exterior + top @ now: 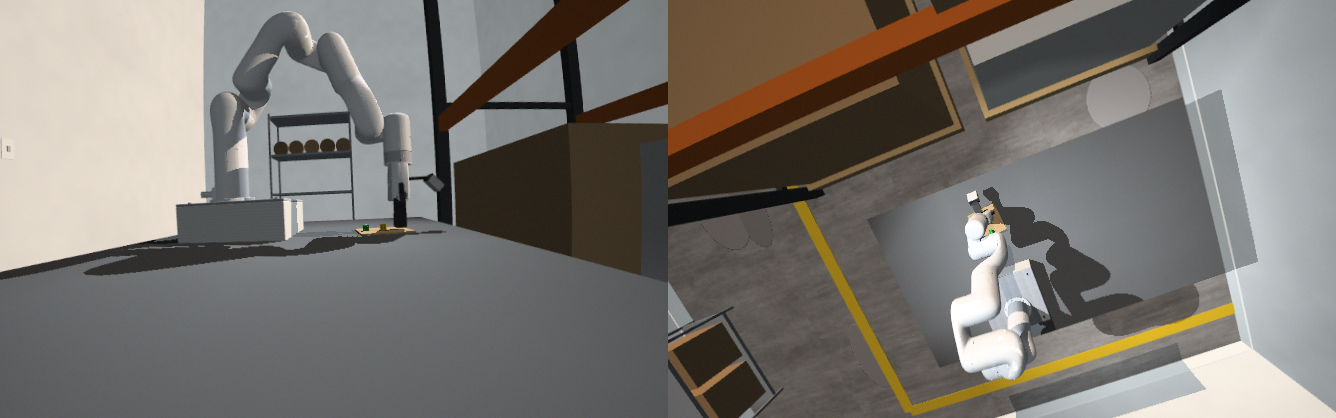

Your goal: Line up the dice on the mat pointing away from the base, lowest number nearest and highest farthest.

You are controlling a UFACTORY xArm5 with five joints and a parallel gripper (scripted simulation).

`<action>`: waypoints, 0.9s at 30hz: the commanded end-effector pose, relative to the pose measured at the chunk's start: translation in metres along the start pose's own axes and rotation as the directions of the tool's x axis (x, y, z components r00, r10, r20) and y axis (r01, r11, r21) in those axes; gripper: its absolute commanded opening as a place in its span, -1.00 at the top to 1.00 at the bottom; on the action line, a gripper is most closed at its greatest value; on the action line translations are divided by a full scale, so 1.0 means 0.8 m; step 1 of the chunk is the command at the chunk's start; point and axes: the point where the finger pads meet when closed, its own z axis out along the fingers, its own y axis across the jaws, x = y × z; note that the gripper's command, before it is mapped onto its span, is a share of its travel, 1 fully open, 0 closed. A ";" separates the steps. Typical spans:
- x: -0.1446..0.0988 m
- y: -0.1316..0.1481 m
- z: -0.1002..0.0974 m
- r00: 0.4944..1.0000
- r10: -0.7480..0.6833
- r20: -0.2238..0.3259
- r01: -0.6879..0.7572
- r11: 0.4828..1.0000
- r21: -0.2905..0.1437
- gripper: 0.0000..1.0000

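A tan mat (385, 231) lies on the grey table in front of the robot base (239, 219). A green die (366, 227) and a yellow die (383, 227) stand on it, the green one nearer the base. My gripper (400, 222) points straight down at the mat's far end, beyond the yellow die. Its dark fingers are shut on the third die, which they hide, so I cannot tell its colour or whether it rests on the mat. In the overhead view the arm covers most of the mat (994, 221); only the green die (991, 231) shows.
A large brown box (560, 190) stands along the table's right side. A black post (437, 110) rises well behind the mat. A shelf with round objects (311, 165) stands behind the table.
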 end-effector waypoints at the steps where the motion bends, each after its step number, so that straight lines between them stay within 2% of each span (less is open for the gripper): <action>1: 0.002 0.000 -0.001 1.000 0.000 -0.004 0.000 1.000 0.000 0.78; 27: 0.002 0.000 0.003 1.000 0.001 -0.004 -0.001 1.000 0.000 0.78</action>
